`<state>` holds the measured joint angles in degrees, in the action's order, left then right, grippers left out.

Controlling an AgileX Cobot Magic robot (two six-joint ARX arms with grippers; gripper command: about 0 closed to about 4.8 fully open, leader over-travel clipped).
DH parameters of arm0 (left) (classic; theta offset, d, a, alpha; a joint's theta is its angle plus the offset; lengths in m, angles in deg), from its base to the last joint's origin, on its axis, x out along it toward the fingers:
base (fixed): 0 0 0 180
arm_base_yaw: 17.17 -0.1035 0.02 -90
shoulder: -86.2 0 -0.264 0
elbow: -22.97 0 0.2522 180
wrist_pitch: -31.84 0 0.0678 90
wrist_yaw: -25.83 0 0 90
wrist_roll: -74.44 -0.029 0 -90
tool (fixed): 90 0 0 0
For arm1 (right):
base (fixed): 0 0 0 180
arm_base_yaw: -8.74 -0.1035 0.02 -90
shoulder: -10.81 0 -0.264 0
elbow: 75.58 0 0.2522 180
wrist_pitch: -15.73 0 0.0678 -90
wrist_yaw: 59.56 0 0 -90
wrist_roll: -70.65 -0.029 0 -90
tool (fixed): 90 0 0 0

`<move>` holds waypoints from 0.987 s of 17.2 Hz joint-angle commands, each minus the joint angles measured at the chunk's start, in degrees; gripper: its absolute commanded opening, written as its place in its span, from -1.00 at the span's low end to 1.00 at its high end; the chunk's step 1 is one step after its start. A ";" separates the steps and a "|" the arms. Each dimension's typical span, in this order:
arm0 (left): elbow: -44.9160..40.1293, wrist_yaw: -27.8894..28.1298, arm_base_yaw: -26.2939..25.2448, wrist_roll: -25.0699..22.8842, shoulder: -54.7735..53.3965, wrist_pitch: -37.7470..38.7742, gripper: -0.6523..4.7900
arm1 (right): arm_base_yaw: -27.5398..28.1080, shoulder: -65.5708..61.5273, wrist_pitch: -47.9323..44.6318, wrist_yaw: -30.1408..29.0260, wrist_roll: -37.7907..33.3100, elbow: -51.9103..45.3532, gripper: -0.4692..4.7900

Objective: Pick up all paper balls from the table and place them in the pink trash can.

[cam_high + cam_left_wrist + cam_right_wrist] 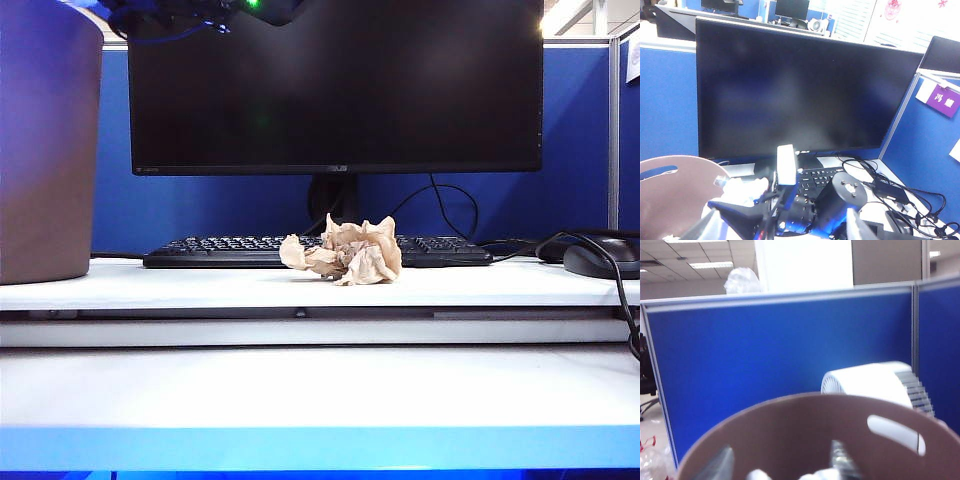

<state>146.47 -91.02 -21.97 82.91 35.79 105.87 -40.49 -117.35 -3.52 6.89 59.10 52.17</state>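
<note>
A tan crumpled paper ball (345, 252) lay on the raised back level of the white table (300, 385), just in front of the black keyboard (210, 250) and about in the middle of the scene. It stood alone, with nothing holding it. The pink trash can (45, 150) stood at the far left of the same level, well apart from this ball.

In the left wrist view the trash can (670, 190) was seen from above, and white paper balls (742, 189) lay at its rim, inside or at the edge; I could not tell which exactly. In the right wrist view the inside of the trash can (805, 430) filled the lower part, with white paper (757, 475) visible at the bottom edge.

The right gripper (780, 465) was over the mouth of the can. Its two fingers (717, 465) stood apart with a clear gap and had nothing between them. The left gripper (780, 230) was in front of the monitor, near the can. Only the tips of its fingers (857, 227) showed, spread wide, and it had hold of nothing. In the exterior view, a dark arm part (175, 15) showed at the top above the can.

Behind the keyboard stood a large dark monitor (335, 85). A dark computer mouse (600, 260) with cables (450, 200) lay at the far right. A blue partition (200, 215) closed the back.
</note>
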 commanded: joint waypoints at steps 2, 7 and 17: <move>0.04 -0.15 -0.02 -0.33 0.02 0.68 0.46 | -0.55 0.33 -1.95 -0.76 -0.50 0.50 -0.20; 0.04 0.02 -0.02 -0.61 0.02 0.85 0.46 | -0.72 0.33 -2.08 -0.61 -0.46 0.50 -0.84; 0.04 2.62 -0.02 -3.96 0.02 3.06 0.46 | -2.34 1.62 -13.60 3.32 3.32 4.87 -0.84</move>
<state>146.42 -88.46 -21.97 79.18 35.79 109.32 -41.67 -116.06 -16.61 6.50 57.17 56.96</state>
